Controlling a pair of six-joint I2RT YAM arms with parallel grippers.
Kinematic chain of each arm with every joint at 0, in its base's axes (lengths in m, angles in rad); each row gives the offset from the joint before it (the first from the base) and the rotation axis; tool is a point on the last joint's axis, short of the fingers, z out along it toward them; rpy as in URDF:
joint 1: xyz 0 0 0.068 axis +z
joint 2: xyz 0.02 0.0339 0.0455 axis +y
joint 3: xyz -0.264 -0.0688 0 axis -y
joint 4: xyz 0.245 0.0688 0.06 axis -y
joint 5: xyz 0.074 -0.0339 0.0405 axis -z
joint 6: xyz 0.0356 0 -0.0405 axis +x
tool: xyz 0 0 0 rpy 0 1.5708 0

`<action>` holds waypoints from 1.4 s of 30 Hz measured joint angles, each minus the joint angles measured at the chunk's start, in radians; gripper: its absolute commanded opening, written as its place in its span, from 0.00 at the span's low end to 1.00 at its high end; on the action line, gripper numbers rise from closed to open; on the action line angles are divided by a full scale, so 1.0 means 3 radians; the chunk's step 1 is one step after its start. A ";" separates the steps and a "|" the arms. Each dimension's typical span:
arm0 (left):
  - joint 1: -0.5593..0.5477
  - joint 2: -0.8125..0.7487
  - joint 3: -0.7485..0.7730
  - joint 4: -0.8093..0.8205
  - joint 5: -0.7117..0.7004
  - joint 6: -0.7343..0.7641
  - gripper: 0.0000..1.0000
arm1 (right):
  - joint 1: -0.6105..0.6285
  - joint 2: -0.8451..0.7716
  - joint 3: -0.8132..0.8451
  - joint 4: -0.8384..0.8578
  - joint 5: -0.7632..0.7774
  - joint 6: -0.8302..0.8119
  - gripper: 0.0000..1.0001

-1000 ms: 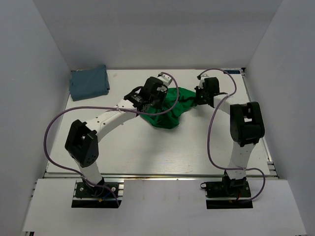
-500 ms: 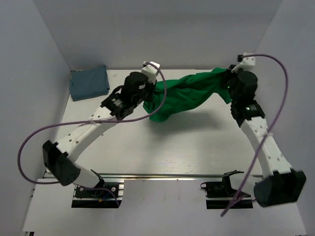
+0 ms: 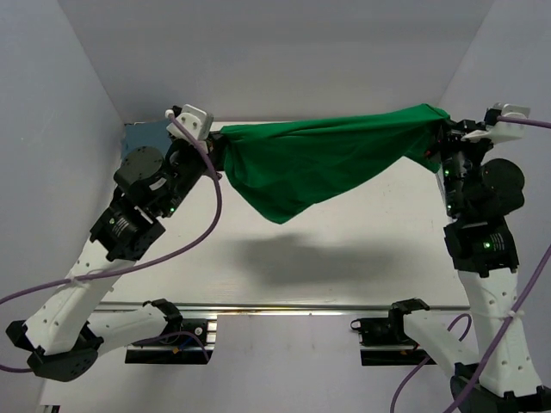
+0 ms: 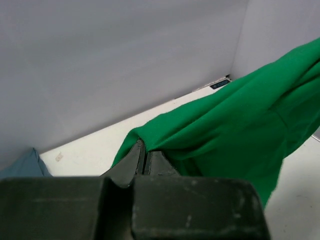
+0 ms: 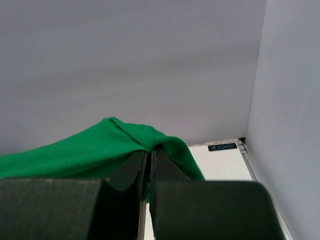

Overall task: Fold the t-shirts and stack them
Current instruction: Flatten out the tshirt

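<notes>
Top external: left pincer [image 3: 215,146] and right pincer [image 3: 437,138], clenched on green t-shirt [image 3: 318,159], have hoisted it, seemingly airborne.

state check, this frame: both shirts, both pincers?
green shirt: unfolded, in the air, stretched between the two pincers, middle sagging.
grey shirt: lying at the far left corner, mostly hidden; can't tell if it is folded.
left pincer: shut on one end of the green shirt.
right pincer: shut on the other end of the green shirt.
</notes>
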 measured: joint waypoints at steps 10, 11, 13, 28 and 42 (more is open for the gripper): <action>0.0000 0.0006 0.0001 -0.0041 0.0179 0.0075 0.00 | -0.0001 -0.0116 0.0065 -0.0126 -0.0220 0.0008 0.00; 0.0000 0.0041 0.0001 -0.0050 0.0179 0.0069 0.00 | -0.0001 -0.0099 0.0061 -0.0136 -0.0224 0.0017 0.00; 0.0000 0.0103 -0.0031 -0.0034 0.0175 0.0032 0.00 | -0.0001 -0.0058 0.0025 -0.0125 -0.0225 0.0042 0.00; 0.0308 0.2308 -0.0381 0.0089 0.0001 -0.0492 0.33 | -0.0004 0.1639 -0.1139 0.0202 -0.0338 0.0463 0.00; 0.0633 0.2725 -0.0182 -0.0151 0.0206 -0.0704 1.00 | -0.0024 0.2585 -0.0683 0.0036 -0.0062 0.0528 0.69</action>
